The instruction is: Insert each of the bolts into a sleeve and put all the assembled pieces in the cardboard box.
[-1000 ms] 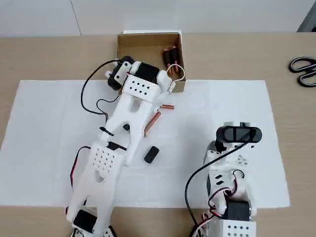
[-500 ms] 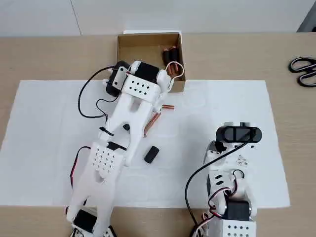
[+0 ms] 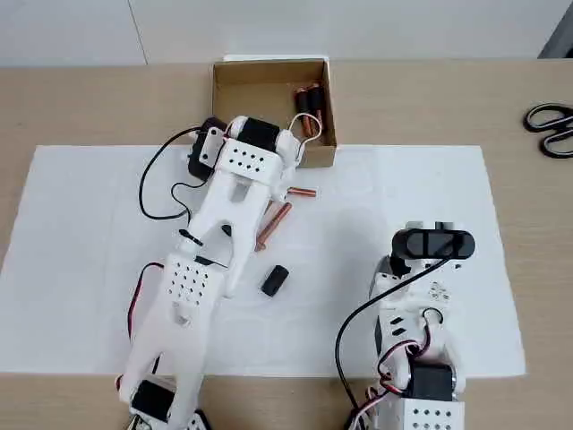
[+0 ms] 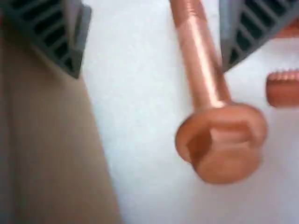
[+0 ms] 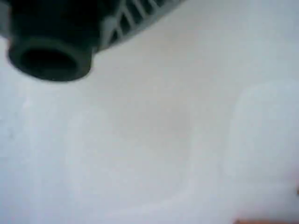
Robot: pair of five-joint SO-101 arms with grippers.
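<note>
My left gripper (image 4: 154, 28) is open low over the white paper. A long copper bolt (image 4: 205, 88) lies between its fingers (image 4: 65, 32), flanged hex head pointing away from them. In the high view this bolt (image 3: 274, 225) pokes out from under the left arm (image 3: 246, 161), with a shorter bolt (image 3: 302, 192) beside it. A loose black sleeve (image 3: 275, 280) lies nearer the front. The cardboard box (image 3: 235, 90) holds assembled pieces (image 3: 307, 106) in its right corner. My right gripper (image 5: 70, 32) is shut on a black sleeve (image 5: 49, 53) just above the paper.
The white paper sheet (image 3: 89, 269) covers the middle of the wooden table. Scissors (image 3: 551, 128) lie at the far right edge. The right arm (image 3: 419, 305) stands at the front right. A second bolt's threaded tip (image 4: 282, 88) lies close to my left gripper.
The left arm has drawn back a little from the box edge towards the bolts on the paper. The right arm has not moved.
</note>
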